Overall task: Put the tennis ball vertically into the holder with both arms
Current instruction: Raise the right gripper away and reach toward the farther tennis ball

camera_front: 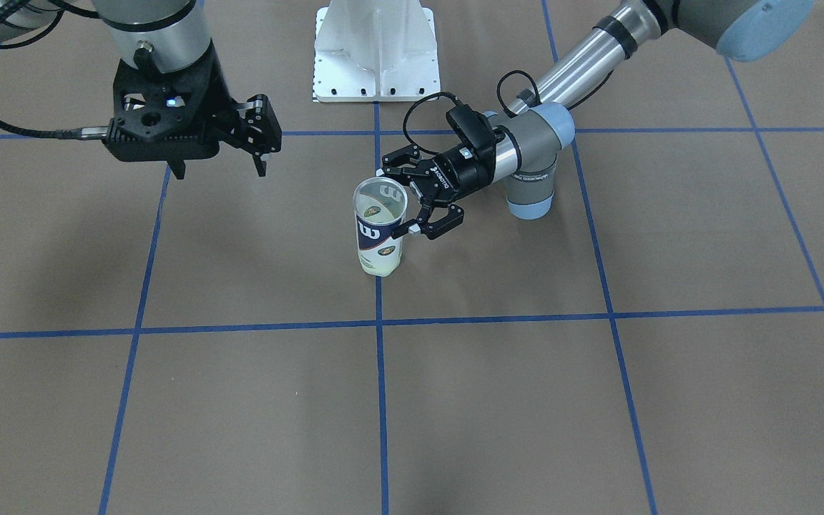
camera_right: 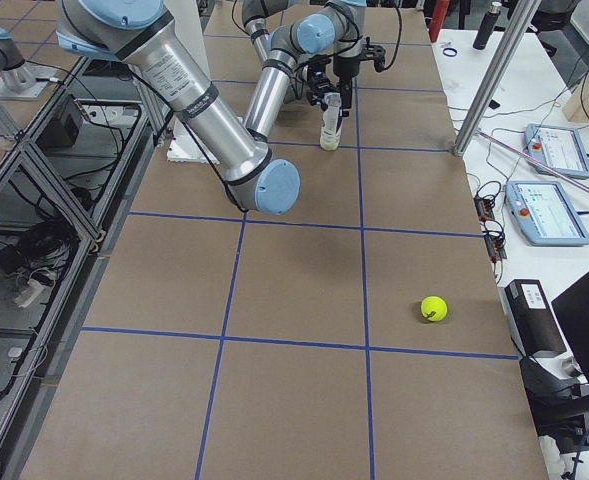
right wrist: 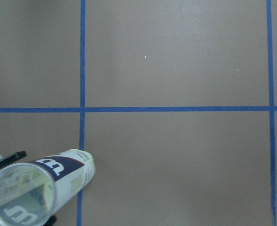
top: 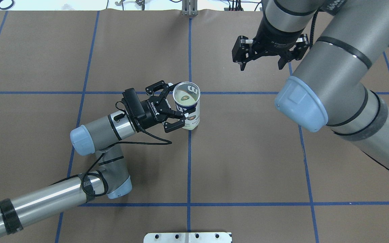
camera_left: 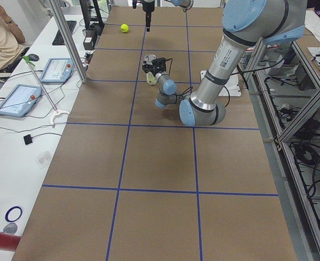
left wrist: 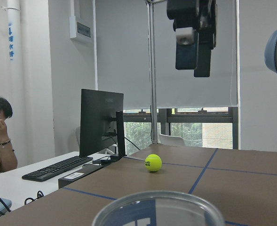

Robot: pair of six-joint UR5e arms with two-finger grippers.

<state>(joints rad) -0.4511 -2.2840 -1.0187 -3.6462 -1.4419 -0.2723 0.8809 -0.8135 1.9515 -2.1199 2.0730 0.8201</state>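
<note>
The holder is a clear can with a navy and white label. It stands upright near the table's middle, mouth up, and also shows in the overhead view and the right wrist view. A yellow-green shape with a dark print shows on its wall. My left gripper is level with it, its open fingers on either side of the can's near wall. My right gripper hangs open and empty, high and off to the side. A tennis ball lies alone far out on the table and also shows in the left wrist view.
The white pedestal base stands at the robot's side of the table. Blue tape lines grid the brown tabletop. A side bench with tablets and a seated person runs along the far edge.
</note>
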